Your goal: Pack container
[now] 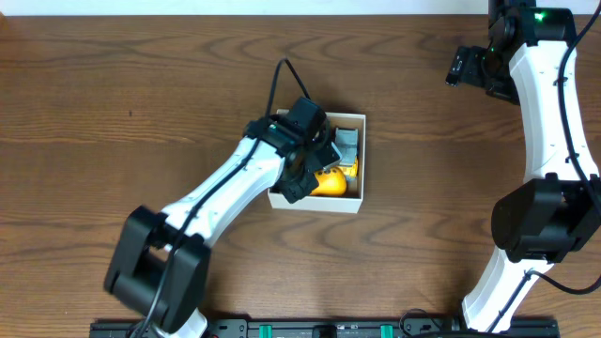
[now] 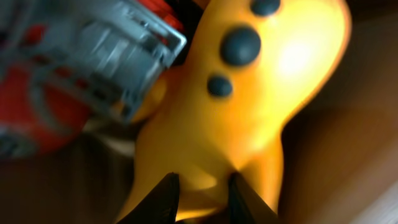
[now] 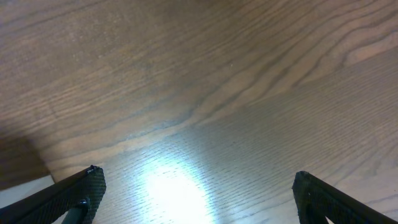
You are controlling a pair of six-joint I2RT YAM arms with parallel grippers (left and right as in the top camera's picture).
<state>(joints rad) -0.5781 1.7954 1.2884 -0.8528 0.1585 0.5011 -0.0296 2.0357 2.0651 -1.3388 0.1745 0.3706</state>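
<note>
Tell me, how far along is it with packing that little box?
A grey-and-red toy already sits in the container. In hand: the left tool is down inside, pinching a yellow toy. Left to do: let go and pull out. The right tool hangs open above the table, holding nothing.

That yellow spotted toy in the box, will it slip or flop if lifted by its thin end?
Likely slippery: the yellow toy looks smooth and glossy. The left gripper sits at its narrow end, so the wider body may swing. It could also snag the gray toy beside it; softness cannot be judged.
</note>
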